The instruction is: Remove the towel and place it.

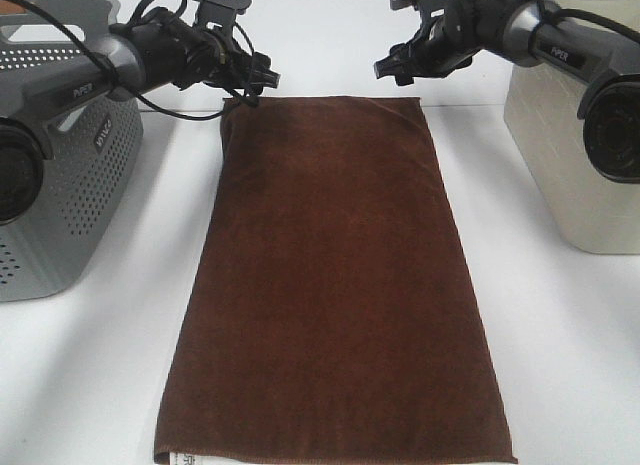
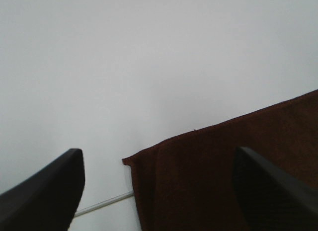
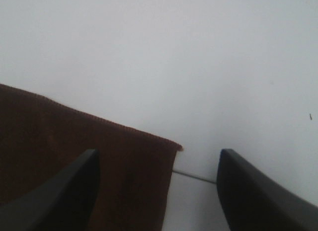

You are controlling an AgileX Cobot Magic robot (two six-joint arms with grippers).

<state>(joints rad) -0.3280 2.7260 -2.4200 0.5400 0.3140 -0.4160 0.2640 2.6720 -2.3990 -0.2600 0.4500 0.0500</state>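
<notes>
The towel's [image 1: 335,285] near hem — white tag included — runs off frame.

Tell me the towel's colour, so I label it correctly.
Dark brown, plain. The towel shows best in the exterior high view.

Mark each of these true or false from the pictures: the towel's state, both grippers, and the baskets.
1. The towel lies spread flat on the table. True.
2. The left gripper is shut on a towel corner. False: its jaws stand open, with the corner below them.
3. The right gripper is open above the other far corner. True.
4. The grey basket stands on the towel. False: it stands on the table beside it, apart.
5. A beige basket stands on the right side. True.
6. The towel is blue. False: it is dark brown.
</notes>
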